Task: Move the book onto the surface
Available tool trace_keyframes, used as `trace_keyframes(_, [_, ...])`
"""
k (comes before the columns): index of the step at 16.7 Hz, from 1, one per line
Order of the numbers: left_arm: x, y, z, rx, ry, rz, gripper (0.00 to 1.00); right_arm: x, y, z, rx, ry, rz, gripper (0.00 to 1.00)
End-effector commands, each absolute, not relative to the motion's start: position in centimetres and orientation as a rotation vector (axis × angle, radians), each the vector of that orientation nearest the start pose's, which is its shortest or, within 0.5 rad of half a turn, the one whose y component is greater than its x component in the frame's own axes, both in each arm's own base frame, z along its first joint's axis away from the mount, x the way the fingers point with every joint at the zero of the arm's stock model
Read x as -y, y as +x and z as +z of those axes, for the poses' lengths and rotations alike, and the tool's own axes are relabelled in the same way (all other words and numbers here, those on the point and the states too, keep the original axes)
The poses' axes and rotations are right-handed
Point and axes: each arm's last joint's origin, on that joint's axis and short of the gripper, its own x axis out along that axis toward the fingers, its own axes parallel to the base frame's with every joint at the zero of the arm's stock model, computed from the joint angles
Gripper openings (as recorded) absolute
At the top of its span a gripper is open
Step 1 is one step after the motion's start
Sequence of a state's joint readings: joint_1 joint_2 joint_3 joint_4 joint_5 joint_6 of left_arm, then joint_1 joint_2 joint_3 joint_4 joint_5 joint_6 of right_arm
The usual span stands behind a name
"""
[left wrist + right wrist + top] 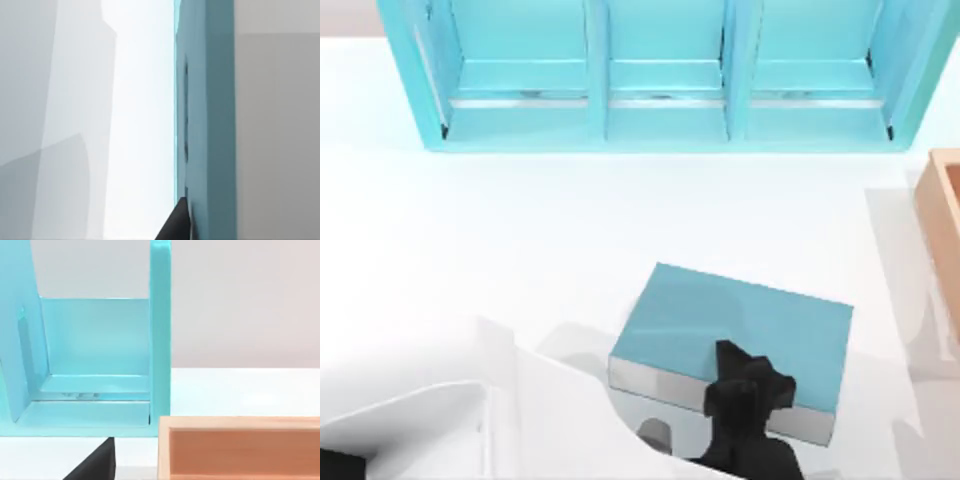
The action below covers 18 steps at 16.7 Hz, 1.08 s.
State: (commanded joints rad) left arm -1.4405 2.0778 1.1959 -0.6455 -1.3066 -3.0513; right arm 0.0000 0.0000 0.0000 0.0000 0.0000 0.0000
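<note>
Broad white surface [520, 230] bearing thick teal-blue hardback book [740, 325], long axis running left-right, black end effector [745, 385] at its near page edge, finger state unclear.

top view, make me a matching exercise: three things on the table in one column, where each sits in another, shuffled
Things:
1. book
2. shelf unit
3. wooden box

Places:
A. at the table's right edge
B. along the far side of the table
C. near the front, right of centre, with a dark gripper over its near edge

Pairs: 1-C, 2-B, 3-A
</note>
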Motion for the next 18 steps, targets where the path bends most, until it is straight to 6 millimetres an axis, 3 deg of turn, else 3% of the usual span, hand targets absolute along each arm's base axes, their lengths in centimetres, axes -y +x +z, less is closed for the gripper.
trace_keyframes(12, [35.17, 7.86, 10.33, -0.113, -1.53, 0.301, 0.98, 0.12, 10.57, 16.0, 0.0, 0.0, 0.0, 1.0])
trace_keyframes(18, [35.17, 7.86, 10.33, -0.113, -1.53, 0.301, 1.0, 0.12, 10.57, 16.0, 0.0, 0.0, 0.0, 1.0])
